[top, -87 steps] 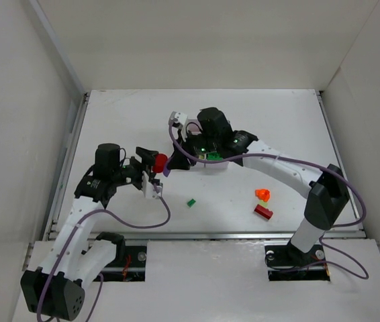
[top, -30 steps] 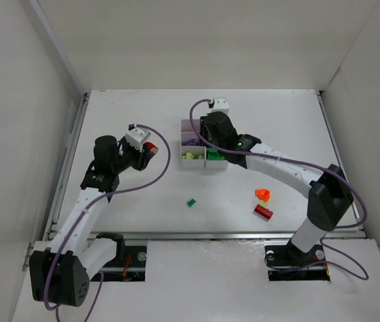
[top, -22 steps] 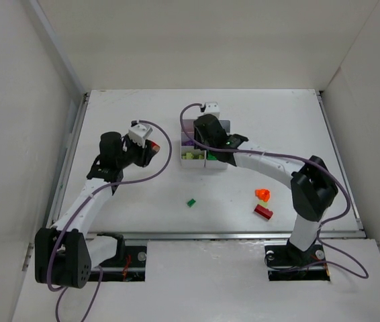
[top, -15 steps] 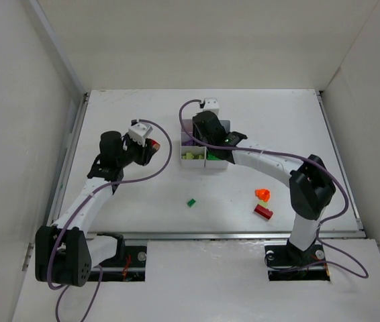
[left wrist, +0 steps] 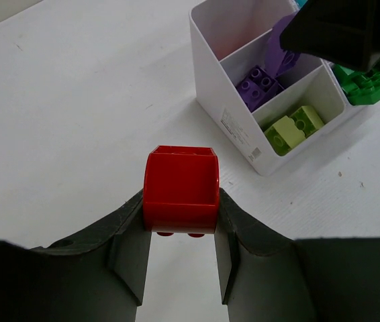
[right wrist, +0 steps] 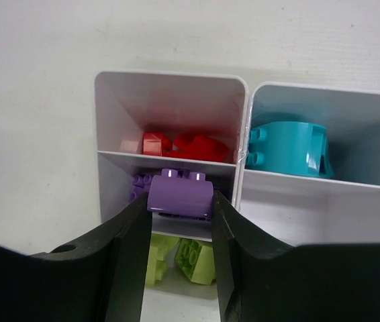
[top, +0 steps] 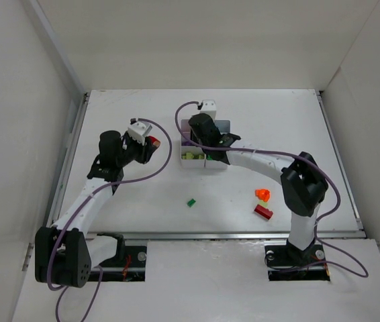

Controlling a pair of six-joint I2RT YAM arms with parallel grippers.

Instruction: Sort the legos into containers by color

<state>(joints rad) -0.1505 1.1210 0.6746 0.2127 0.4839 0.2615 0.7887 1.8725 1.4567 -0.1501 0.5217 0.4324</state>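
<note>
The white tray of containers (top: pixel 225 123) stands mid-table. My right gripper (right wrist: pixel 180 203) is shut on a purple lego (right wrist: pixel 180 193) and hovers over the tray's left column, above the compartment with purple legos (right wrist: pixel 138 182). Red legos (right wrist: pixel 193 144) lie in the far left compartment, a cyan lego (right wrist: pixel 287 149) in the far right one, and yellow-green legos (right wrist: pixel 197 258) in the near left one. My left gripper (left wrist: pixel 180 204) is shut on a red lego (left wrist: pixel 180 186), held above the table left of the tray (left wrist: pixel 227 114). Green legos (left wrist: pixel 368 84) fill another compartment.
Loose on the table in front of the tray are a small green lego (top: pixel 191 202), an orange lego (top: pixel 262 194) and a red lego (top: pixel 263 212). White walls enclose the table on three sides.
My right gripper has shifted over the tray's left column, still holding the purple lego. My left gripper has moved toward the far side of the table with the red lego.
</note>
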